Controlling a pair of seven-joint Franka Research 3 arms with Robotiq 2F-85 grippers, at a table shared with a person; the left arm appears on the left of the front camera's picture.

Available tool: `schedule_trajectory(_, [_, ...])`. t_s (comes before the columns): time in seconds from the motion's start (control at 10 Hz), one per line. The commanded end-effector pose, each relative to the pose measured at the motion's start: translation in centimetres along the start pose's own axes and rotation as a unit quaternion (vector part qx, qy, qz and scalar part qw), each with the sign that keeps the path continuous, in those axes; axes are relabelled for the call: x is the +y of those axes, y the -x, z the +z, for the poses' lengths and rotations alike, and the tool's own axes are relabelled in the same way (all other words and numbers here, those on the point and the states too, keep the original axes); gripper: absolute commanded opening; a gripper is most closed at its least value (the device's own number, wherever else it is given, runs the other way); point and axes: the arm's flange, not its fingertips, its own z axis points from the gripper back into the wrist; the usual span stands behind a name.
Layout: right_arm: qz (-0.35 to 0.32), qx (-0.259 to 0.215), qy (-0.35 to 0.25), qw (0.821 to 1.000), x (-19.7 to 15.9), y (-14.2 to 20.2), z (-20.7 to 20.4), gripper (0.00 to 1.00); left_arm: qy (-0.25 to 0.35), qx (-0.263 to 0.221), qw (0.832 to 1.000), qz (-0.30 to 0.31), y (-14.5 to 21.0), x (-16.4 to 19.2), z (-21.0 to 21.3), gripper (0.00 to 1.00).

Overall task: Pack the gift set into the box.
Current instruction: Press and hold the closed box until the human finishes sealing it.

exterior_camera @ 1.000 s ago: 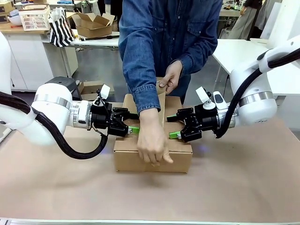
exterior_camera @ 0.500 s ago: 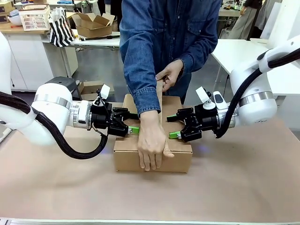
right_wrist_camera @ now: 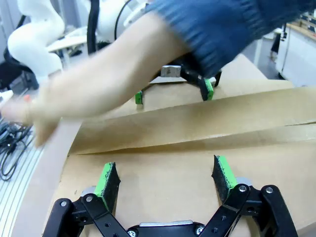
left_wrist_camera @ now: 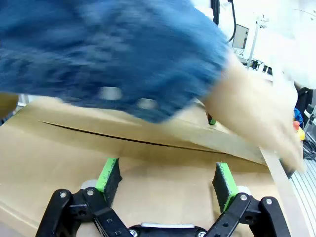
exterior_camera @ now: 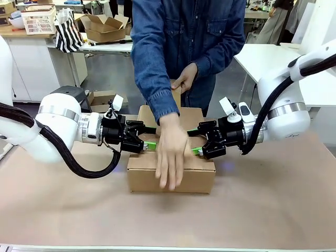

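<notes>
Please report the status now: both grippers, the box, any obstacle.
Left gripper and right gripper: open, at the top flaps. Box: flaps folded down, tape strip along the seam. In the way: person's hand between grippers.

The left arm (exterior_camera: 39, 137) and right arm (exterior_camera: 270, 84) are white and rounded, each with a silver-grey ring (exterior_camera: 287, 109) and a thick black cable (exterior_camera: 65, 155). Both the left pincer (left_wrist_camera: 167, 177) and right pincer (right_wrist_camera: 165, 175) are black, with 2 green pads (left_wrist_camera: 228, 178) and silver screws (left_wrist_camera: 90, 192). The person (exterior_camera: 189, 52) wears a blue denim shirt (exterior_camera: 184, 39) with long sleeves (exterior_camera: 149, 79).
</notes>
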Motion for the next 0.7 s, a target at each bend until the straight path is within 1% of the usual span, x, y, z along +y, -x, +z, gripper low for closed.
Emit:
schedule_trajectory(0.0, [0.006, 0.002, 0.001, 1.000, 0.08, 0.10, 0.03, 1.00, 0.000, 0.008, 1.000, -0.003, 0.02, 0.00, 0.16, 1.00])
schedule_trajectory(0.6, [0.006, 0.002, 0.001, 1.000, 0.08, 0.10, 0.03, 1.00, 0.000, 0.008, 1.000, -0.003, 0.02, 0.00, 0.16, 1.00])
